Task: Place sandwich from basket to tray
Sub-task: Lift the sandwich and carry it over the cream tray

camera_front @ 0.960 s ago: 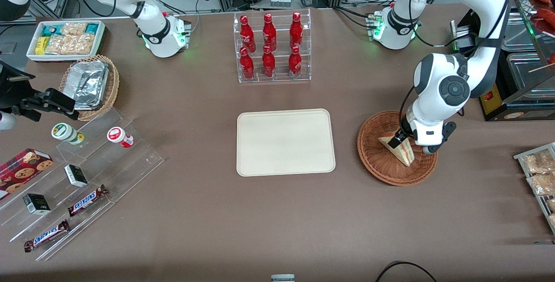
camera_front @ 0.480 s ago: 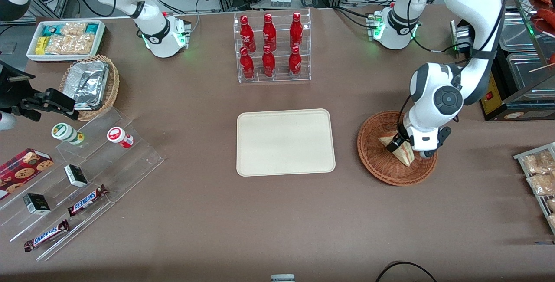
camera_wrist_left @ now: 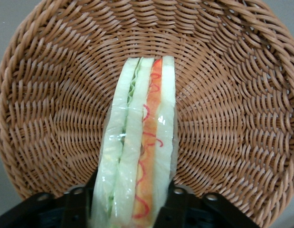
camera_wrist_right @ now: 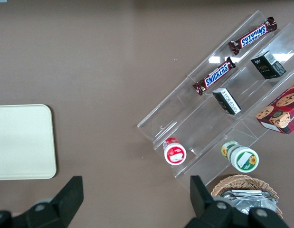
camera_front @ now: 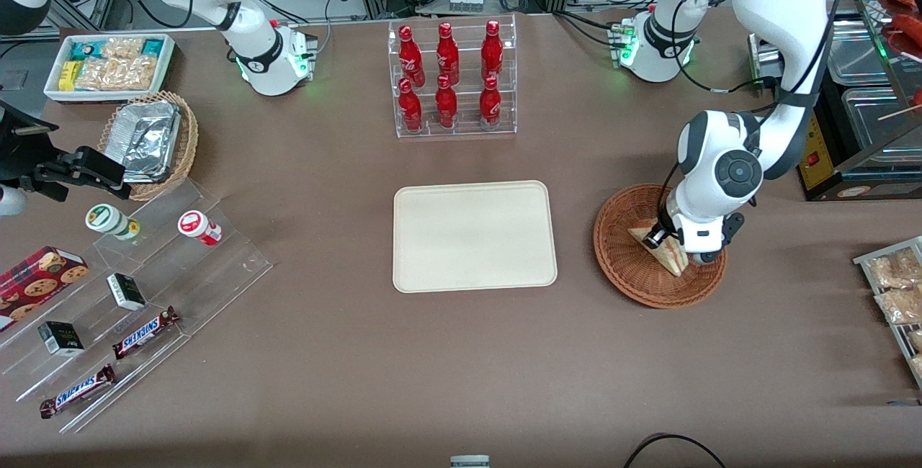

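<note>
Wrist view has my left gripper (camera_wrist_left: pixel 131 209) down inside the round reddish-brown woven wicker basket (camera_wrist_left: pixel 232 95), its two dark fingers (camera_wrist_left: pixel 75 209) set on either flat face of the pale triangular wrapped sandwich (camera_wrist_left: pixel 139 142). They look pressed against the wrapping, so I judge I am gripping it, though I cannot be certain how firmly. The wedge stands on edge, red, green and yellow filling facing the camera, and appears to rest on the weave. To do this well I should squeeze only enough to hold the soft bread, lift straight up until it clears the rim, then carry it level toward the flat cream-beige rectangular tray (camera_front: pixel 475 235), close beside the basket toward the parked arm's end.
</note>
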### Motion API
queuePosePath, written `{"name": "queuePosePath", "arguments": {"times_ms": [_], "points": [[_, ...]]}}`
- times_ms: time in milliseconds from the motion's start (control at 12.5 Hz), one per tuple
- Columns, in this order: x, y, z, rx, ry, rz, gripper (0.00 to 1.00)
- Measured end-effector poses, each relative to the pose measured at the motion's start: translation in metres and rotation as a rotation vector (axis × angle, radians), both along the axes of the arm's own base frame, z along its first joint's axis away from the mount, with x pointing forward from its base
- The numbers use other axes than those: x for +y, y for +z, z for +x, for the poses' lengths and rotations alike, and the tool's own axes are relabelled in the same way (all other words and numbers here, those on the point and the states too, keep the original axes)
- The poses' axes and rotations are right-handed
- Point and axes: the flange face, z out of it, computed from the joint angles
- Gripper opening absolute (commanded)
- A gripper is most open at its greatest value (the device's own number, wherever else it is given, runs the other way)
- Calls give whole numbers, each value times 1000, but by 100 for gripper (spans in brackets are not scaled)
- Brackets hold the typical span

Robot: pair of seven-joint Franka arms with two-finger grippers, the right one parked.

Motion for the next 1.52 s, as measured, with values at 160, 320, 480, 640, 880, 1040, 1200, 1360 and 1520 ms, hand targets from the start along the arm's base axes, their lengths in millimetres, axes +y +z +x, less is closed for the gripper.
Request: {"name": "queuePosePath", "arguments": {"times_ms": [160, 320, 480, 640, 880, 1040, 1200, 1360, 1520], "points": [[-1, 20, 6, 9, -5, 2, 11], [-7, 49, 12, 37, -68, 3, 9], [-26, 75, 11, 82, -187, -4, 8], [-73, 91, 4, 102, -311, -18, 9], [-163, 95, -11, 91, -502, -55, 9], [-218, 86, -18, 91, -575, -72, 9], [-273, 75, -22, 84, -574, -75, 8], [-321, 61, -24, 56, -551, -34, 8], [-362, 45, -27, 37, -521, -24, 8]]}}
